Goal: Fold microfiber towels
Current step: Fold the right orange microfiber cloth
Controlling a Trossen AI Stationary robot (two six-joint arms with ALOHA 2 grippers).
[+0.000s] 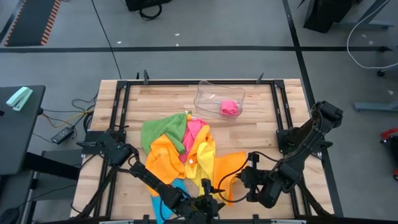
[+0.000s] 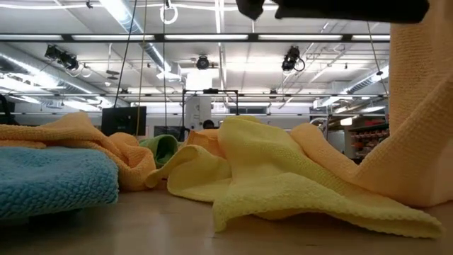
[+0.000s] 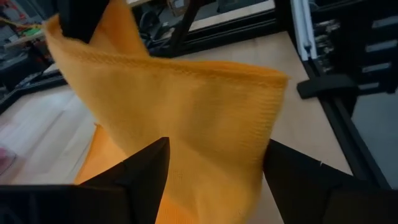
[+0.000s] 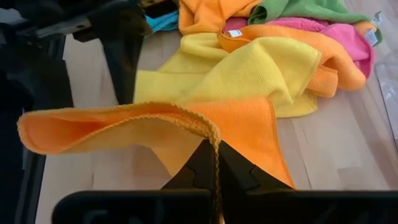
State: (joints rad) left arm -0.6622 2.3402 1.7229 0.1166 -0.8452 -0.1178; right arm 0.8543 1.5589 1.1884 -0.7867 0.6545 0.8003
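Several bright microfiber towels [image 1: 180, 149] lie heaped at the high view's centre on the wooden slatted table [image 1: 249, 124]. An orange microfiber cloth [image 4: 242, 124] hangs pinched in the right gripper [image 4: 214, 168]; the left gripper [image 3: 214, 168] stands spread, released. No writing is readable.

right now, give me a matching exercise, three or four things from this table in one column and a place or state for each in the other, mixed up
Things:
1. pink towel
2. orange towel
3. blue towel
4. left gripper

Places or states:
A. pinched at its edge by the shut right gripper
B. open, fingers either side of hanging orange cloth
C. inside the clear plastic tray
D. lying on the table's near edge, by the left arm

Pairs: 1-C, 2-A, 3-D, 4-B
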